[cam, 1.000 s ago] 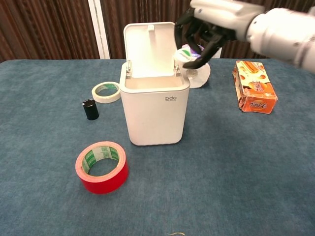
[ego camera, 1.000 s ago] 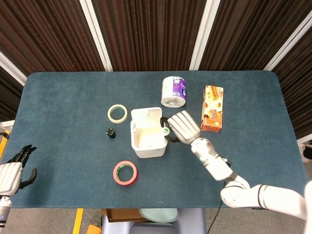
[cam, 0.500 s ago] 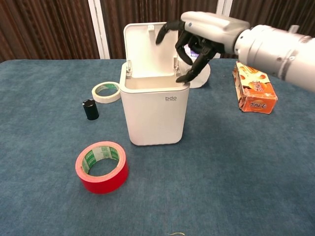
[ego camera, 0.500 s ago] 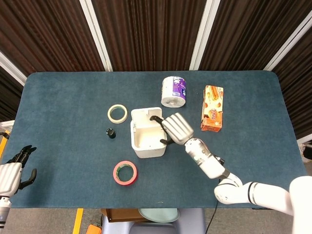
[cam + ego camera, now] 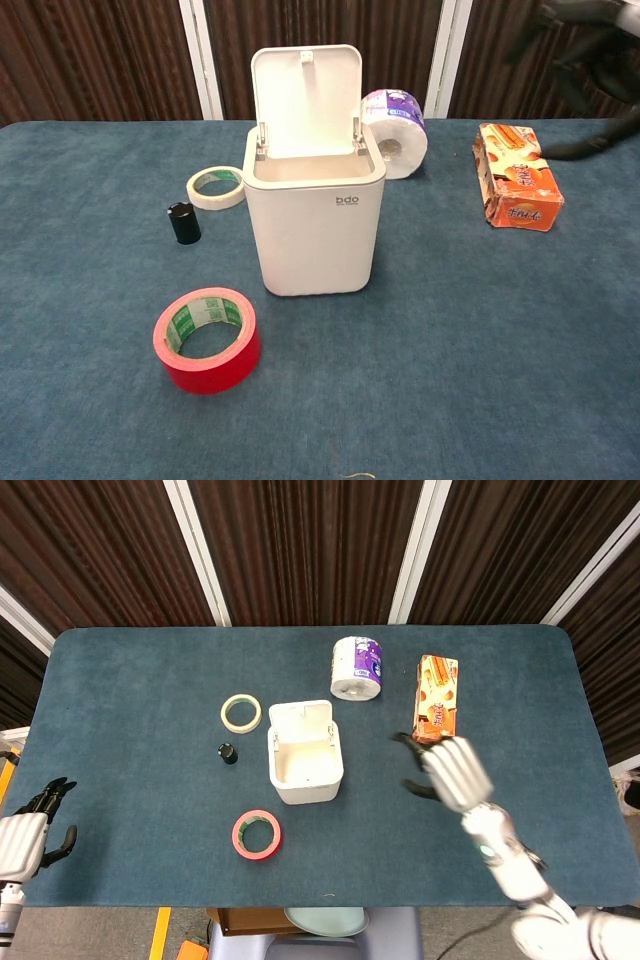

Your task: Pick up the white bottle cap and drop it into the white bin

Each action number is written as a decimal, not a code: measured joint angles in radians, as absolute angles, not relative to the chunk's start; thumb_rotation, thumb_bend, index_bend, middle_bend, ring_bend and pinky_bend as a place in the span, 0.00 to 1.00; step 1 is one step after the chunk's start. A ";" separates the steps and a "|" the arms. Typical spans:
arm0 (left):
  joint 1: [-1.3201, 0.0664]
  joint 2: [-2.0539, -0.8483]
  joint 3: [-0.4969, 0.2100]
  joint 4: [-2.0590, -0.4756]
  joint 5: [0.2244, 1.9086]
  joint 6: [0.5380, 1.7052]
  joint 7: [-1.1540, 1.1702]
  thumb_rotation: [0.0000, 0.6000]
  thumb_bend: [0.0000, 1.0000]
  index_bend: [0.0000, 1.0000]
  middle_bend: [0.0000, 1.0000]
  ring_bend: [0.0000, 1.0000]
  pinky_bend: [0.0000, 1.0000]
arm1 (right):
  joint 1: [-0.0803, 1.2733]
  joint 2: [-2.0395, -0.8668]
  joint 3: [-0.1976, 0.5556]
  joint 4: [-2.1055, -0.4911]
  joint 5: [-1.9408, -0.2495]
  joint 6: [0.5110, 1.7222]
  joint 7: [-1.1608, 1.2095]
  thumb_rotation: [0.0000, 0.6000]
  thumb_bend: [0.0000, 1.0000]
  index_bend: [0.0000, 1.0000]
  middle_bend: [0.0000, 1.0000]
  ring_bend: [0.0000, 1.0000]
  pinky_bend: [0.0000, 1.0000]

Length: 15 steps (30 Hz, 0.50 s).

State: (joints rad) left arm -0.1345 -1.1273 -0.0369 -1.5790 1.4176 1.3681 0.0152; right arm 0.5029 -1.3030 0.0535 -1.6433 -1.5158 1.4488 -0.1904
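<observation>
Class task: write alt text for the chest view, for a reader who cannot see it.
A white bin stands with its lid up at the centre of a blue table. Around it lie red tape, cream tape, a black cap, a paper roll and an orange box; dark fingers show top right.

Overhead view of my workspace. The white bin (image 5: pixel 305 765) stands near the middle of the blue table (image 5: pixel 140 680), lid tipped open toward the far side. My right hand (image 5: pixel 449 771) hangs to the right of the bin, well apart from it, fingers spread and holding nothing; it lies just in front of the orange box (image 5: pixel 436 701). A roll of tissue (image 5: pixel 357 667) sits beside that box, behind the bin. Left of the bin lie a pale tape ring (image 5: pixel 241 713) and a small black cap (image 5: pixel 229 752); a red tape roll (image 5: pixel 257 834) lies in front. My left hand (image 5: pixel 28 832) rests at the table's left edge, empty, fingers apart.
</observation>
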 measured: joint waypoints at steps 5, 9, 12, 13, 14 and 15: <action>-0.138 -1.142 -0.038 -1.573 1.420 1.370 0.048 1.00 0.50 0.15 0.10 0.23 0.41 | 0.359 -1.290 0.002 -1.543 -1.495 1.526 -0.073 1.00 0.08 0.41 0.43 0.40 0.49; -0.145 -1.162 -0.037 -1.558 1.428 1.370 0.075 1.00 0.50 0.14 0.10 0.23 0.41 | 0.309 -1.305 -0.003 -1.402 -1.472 1.551 0.089 1.00 0.08 0.25 0.23 0.14 0.27; -0.147 -1.171 -0.036 -1.553 1.433 1.371 0.086 1.00 0.50 0.12 0.10 0.23 0.41 | 0.290 -1.309 -0.001 -1.363 -1.458 1.549 0.123 1.00 0.08 0.18 0.17 0.08 0.22; -0.147 -1.173 -0.035 -1.552 1.436 1.372 0.088 1.00 0.50 0.12 0.10 0.23 0.41 | 0.285 -1.309 0.000 -1.362 -1.455 1.546 0.116 1.00 0.08 0.17 0.16 0.07 0.21; -0.148 -1.174 -0.033 -1.551 1.439 1.373 0.089 1.00 0.50 0.12 0.10 0.23 0.41 | 0.280 -1.309 0.000 -1.364 -1.451 1.542 0.104 1.00 0.08 0.15 0.14 0.06 0.20; -0.148 -1.175 -0.032 -1.551 1.442 1.374 0.089 1.00 0.50 0.12 0.10 0.22 0.41 | 0.274 -1.308 0.002 -1.368 -1.446 1.532 0.085 1.00 0.08 0.14 0.14 0.05 0.19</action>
State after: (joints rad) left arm -0.1476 -1.1746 -0.0323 -1.5509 1.4419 1.3739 0.0894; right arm 0.2743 -1.3082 0.0016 -1.3683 -1.4459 1.5321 0.0847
